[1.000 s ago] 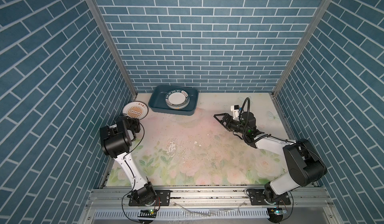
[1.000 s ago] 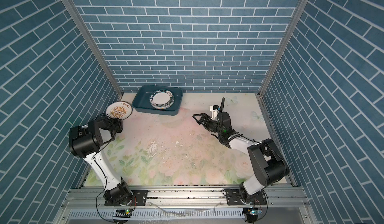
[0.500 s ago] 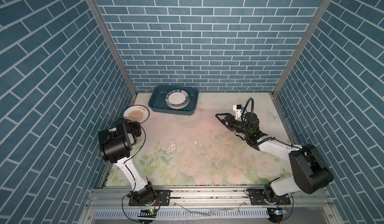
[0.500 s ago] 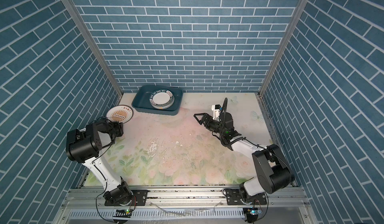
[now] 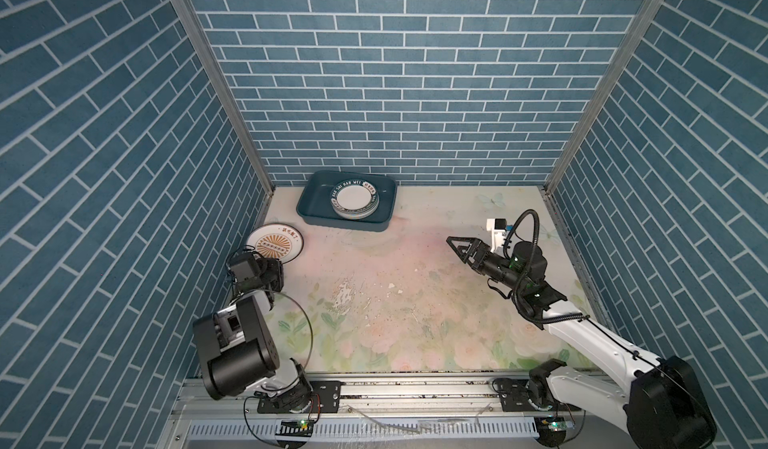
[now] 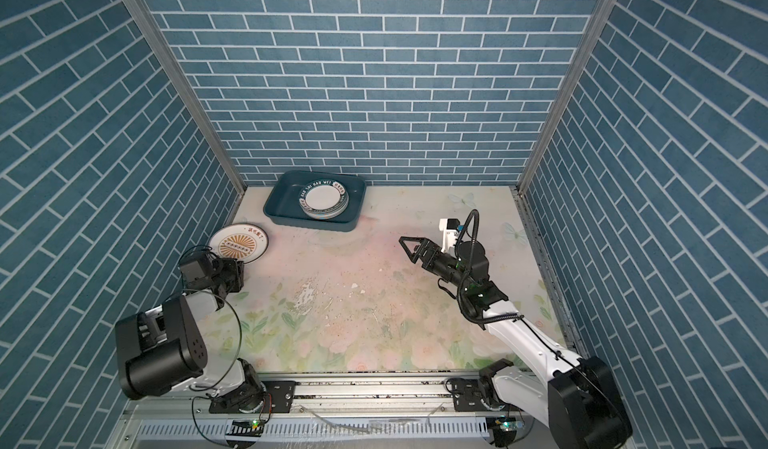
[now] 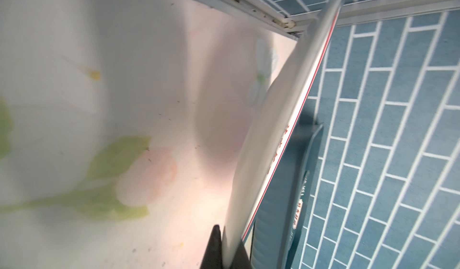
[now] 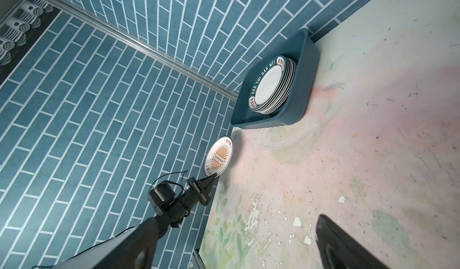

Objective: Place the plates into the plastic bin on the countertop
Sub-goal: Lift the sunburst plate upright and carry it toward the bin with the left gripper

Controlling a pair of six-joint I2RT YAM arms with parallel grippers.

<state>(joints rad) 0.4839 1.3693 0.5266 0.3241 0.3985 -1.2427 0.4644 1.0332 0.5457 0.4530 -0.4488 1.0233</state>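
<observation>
Left gripper (image 5: 279, 265): clamped on plate (image 5: 275, 241) rim.
Bin (image 5: 318, 201): straight ahead, just past plate's far edge.
Right gripper (image 5: 457, 245): wide open, empty, farther off.

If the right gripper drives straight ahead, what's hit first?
Unclear; the plastic bin lies ahead, but the exact line of advance isn't shown. The open right gripper is high enough to clear the rim, but whether it would also clear the stacked plates can't be told.

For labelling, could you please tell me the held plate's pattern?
The plate has an orange sunburst centre; the right wrist view shows it best.
</observation>
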